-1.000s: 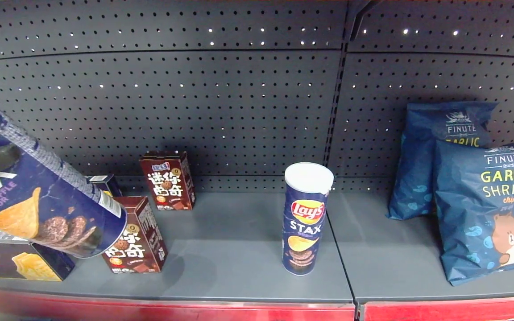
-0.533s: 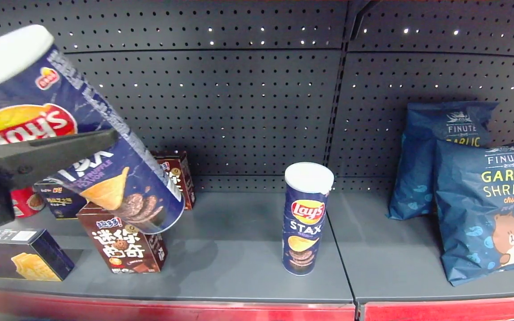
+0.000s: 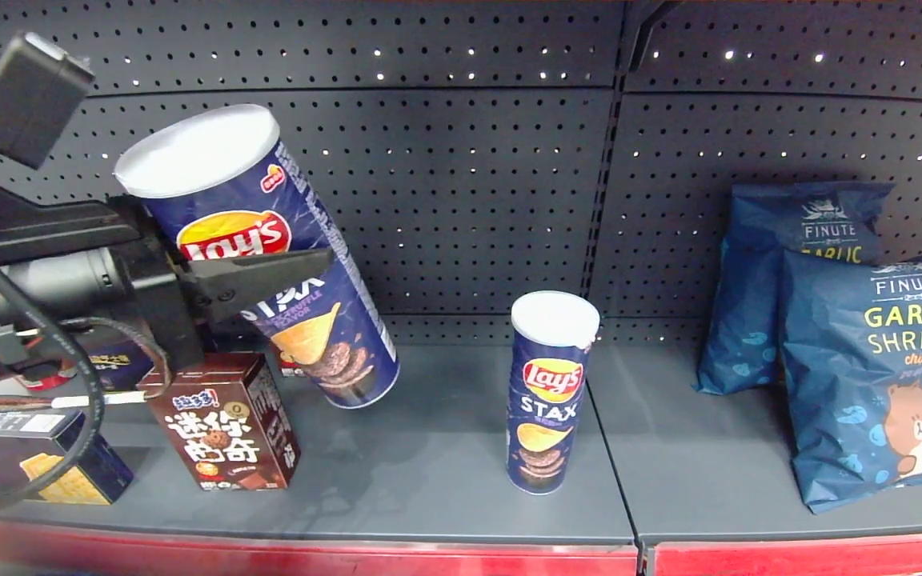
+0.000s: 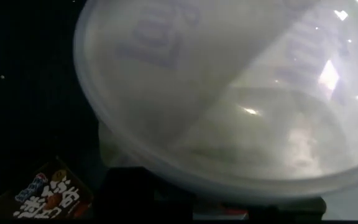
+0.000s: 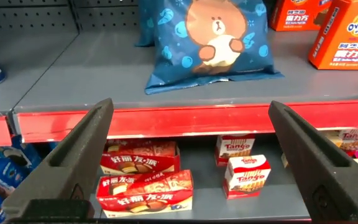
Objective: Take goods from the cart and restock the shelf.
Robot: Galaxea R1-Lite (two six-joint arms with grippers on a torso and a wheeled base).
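Observation:
My left gripper [image 3: 294, 264] is shut on a blue chip can [image 3: 269, 240] with a white lid. It holds the can tilted, lid toward the upper left, above the left part of the grey shelf [image 3: 429, 448]. The can's foot hangs just over the shelf, beside a brown cookie box [image 3: 225, 420]. In the left wrist view the can's lid [image 4: 229, 93] sits close up. A second, matching can [image 3: 551, 392] stands upright mid-shelf. My right gripper [image 5: 191, 186] is open and holds nothing, in front of the shelf's red edge [image 5: 185, 121].
Two blue snack bags [image 3: 869, 376] lean at the shelf's right; one with a bear [image 5: 210, 43] lies near orange boxes [image 5: 347, 31]. A dark blue cracker box [image 3: 29, 468] sits front left. Red and white boxes [image 5: 145, 183] fill the lower shelf. Bare shelf lies between the cans.
My left arm has swung the held can to the right, from the far left edge in over the shelf. The can now stands more upright.

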